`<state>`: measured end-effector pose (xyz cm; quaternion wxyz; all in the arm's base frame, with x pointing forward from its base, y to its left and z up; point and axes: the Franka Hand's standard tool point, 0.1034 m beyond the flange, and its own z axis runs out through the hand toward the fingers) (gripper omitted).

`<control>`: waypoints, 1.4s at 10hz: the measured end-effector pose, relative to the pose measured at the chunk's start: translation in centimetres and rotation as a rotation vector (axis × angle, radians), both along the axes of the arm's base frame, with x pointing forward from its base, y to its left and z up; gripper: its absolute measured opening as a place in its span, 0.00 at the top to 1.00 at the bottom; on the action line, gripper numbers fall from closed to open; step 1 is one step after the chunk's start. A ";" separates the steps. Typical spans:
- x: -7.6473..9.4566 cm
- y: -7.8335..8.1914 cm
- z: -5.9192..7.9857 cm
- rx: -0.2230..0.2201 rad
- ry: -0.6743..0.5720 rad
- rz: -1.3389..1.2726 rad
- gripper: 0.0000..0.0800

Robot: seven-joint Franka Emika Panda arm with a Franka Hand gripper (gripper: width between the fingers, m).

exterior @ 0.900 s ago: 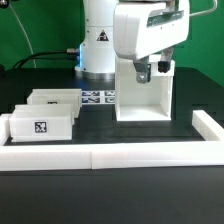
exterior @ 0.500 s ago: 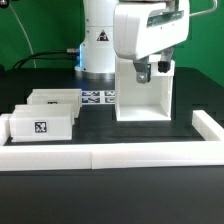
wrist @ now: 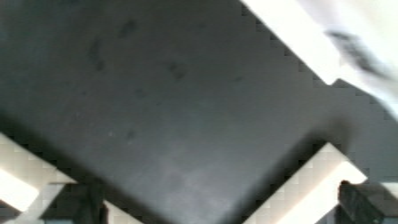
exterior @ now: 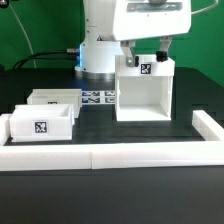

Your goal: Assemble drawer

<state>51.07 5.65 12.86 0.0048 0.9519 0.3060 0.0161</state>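
The large white boxy shell (exterior: 143, 92) of the drawer stands upright at the table's middle, open side toward the camera, with a square tag on its top. Two small white trays lie at the exterior view's left, one in front (exterior: 42, 122) and one behind (exterior: 55, 99). My gripper (exterior: 144, 57) hangs at the shell's top, fingers apart, open and holding nothing. In the wrist view the gripper (wrist: 214, 208) shows dark fingertips (wrist: 75, 205) far apart over a blurred dark surface edged by white walls (wrist: 302, 170).
A low white border wall (exterior: 110, 153) runs along the table's front and up the exterior view's right side (exterior: 210, 124). The marker board (exterior: 97, 97) lies behind the trays. The arm's white base (exterior: 100, 45) stands at the back.
My hand has moved a little sideways at the shell's top. The shell and trays have not moved.
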 end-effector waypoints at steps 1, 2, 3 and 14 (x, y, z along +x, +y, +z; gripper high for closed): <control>-1.3 0.8 0.8 -0.003 0.005 -0.106 0.19; -2.2 1.1 1.5 -0.002 0.001 -0.142 0.19; -2.4 1.2 1.7 -0.003 0.003 -0.140 0.19; -6.6 4.5 1.1 -0.001 -0.003 -0.524 0.19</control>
